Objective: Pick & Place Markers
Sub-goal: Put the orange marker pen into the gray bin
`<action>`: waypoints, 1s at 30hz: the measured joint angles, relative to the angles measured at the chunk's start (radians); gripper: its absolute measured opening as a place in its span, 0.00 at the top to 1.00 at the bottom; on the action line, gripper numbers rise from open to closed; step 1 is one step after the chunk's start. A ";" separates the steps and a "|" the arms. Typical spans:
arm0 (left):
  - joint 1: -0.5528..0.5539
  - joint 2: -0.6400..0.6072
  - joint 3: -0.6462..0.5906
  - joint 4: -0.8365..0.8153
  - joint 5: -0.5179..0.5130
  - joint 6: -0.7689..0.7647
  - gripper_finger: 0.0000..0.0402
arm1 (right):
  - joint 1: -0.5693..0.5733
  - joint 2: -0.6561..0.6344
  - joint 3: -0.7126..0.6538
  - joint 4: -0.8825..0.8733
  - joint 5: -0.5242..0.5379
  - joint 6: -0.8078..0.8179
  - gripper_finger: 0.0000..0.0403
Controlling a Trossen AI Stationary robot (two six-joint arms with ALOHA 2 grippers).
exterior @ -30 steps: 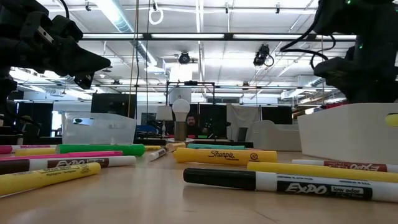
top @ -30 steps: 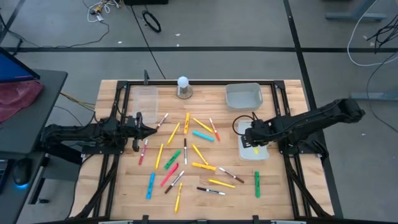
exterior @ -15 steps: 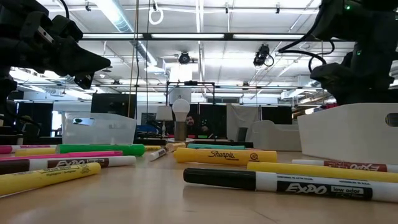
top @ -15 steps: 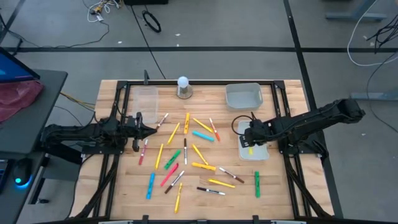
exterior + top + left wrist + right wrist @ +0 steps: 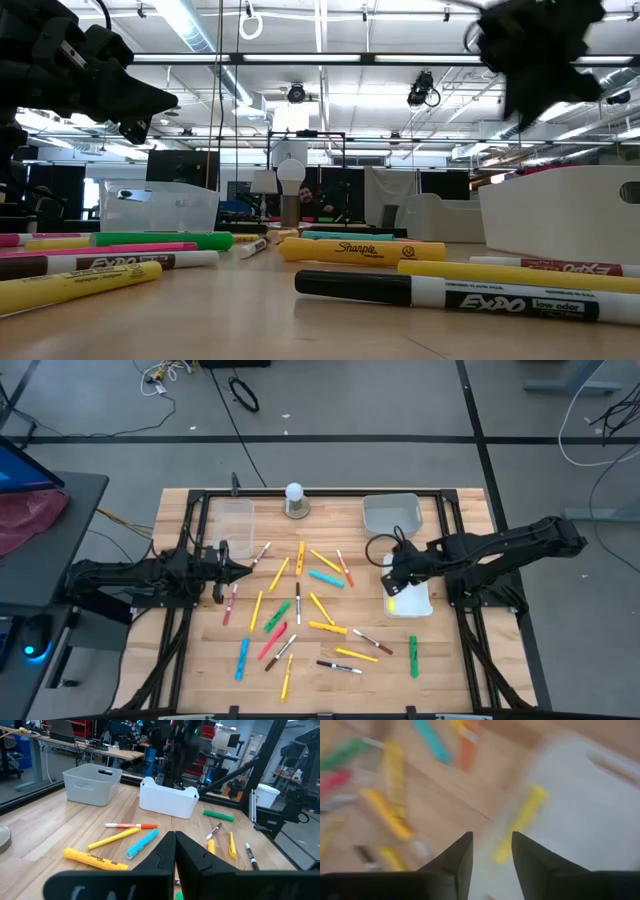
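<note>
The right gripper [image 5: 392,572] sits right of centre in the high view, at the left edge of the white bin [image 5: 416,600], fingers spread with nothing between them. One yellow marker [image 5: 521,822] lies in that bin; the other markers [image 5: 300,610] are strewn across the middle of the table [image 5: 460,670]. At mid-left the left gripper [image 5: 246,568] is pinched together, empty
</note>
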 joint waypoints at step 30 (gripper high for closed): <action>0.000 0.000 0.000 0.008 -0.068 0.000 0.96 | -0.076 0.519 0.003 0.659 0.137 -0.677 0.51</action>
